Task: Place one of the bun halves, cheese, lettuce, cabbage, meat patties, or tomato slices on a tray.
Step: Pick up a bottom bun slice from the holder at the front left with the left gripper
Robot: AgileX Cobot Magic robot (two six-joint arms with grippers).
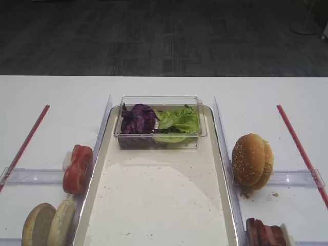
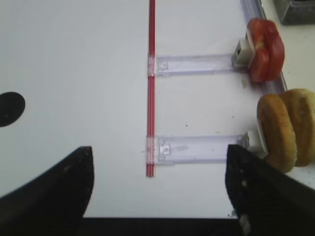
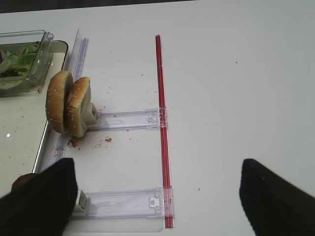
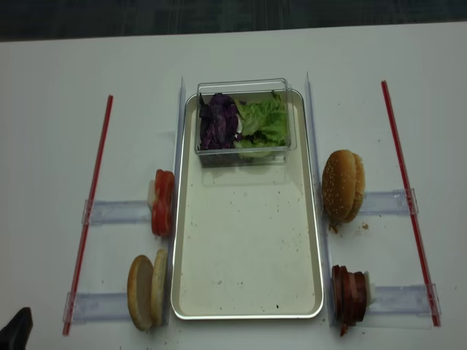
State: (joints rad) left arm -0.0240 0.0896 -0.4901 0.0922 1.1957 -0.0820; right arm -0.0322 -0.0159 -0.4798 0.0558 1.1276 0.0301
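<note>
You see a white bench (image 4: 44, 87) with the tray (image 4: 248, 312) at its centre, bun halves (image 2: 285, 129) upright left of the tray, near your spread, empty left tool (image 2: 157, 196).

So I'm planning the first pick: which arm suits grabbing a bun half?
Left. The bun halves stand just ahead of the open left gripper, left of the tray.

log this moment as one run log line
tray: no ingredient on floor | box: cabbage + lettuce | bun halves: left of tray | left tool: open, empty | right tool: open, empty
</note>
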